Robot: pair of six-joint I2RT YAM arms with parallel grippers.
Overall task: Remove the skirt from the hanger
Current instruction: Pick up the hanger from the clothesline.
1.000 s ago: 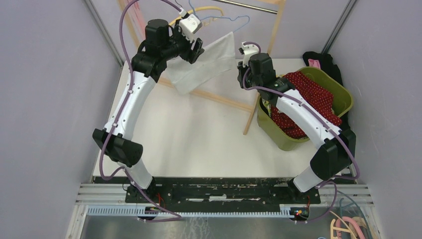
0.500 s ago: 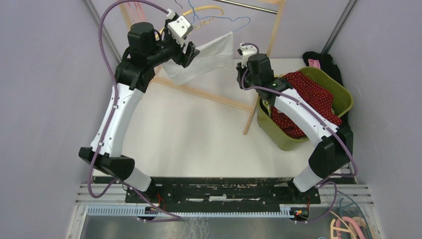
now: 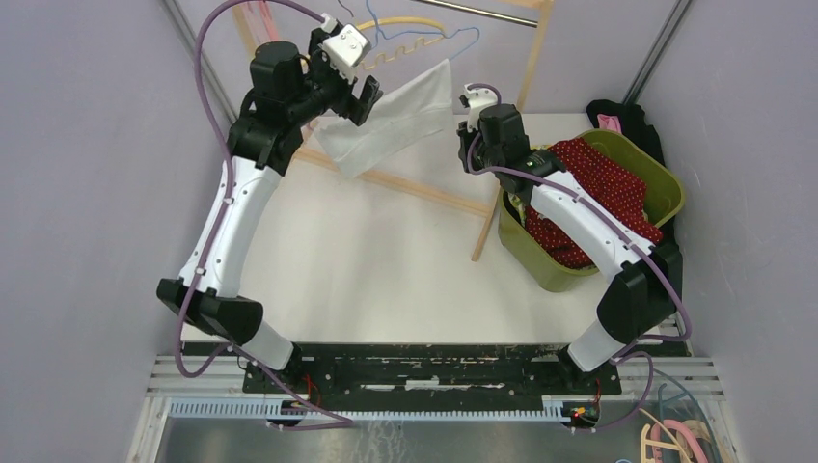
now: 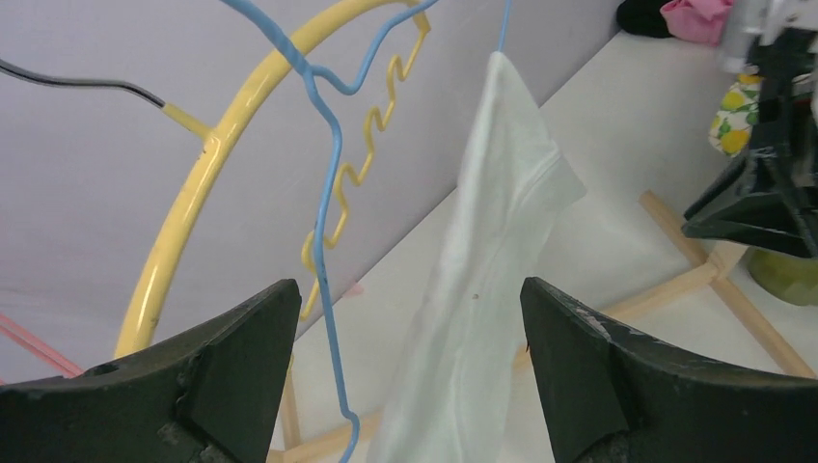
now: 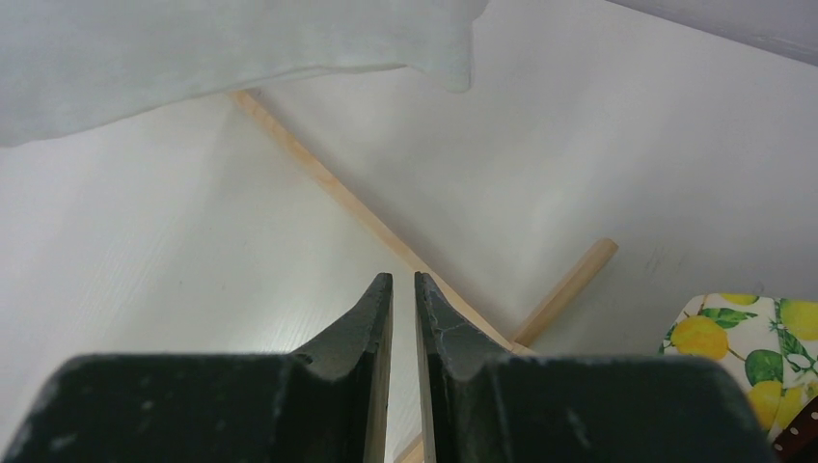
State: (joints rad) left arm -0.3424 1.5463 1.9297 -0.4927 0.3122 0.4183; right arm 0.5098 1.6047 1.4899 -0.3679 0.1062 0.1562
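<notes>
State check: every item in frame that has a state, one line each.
left end effector: open, gripping nothing
right end effector: shut, empty
skirt: hanging on the blue hanger, not yet off
blue hanger: carrying the skirt
yellow hanger: bare
green bin: full, red dotted garment draped over its rim

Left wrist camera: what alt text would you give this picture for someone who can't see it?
A white skirt hangs from a blue wire hanger, framed between the two wide-open black fingers of the left gripper. A yellow hanger curves behind at the left, and a wooden rack foot lies on the white table below.
</notes>
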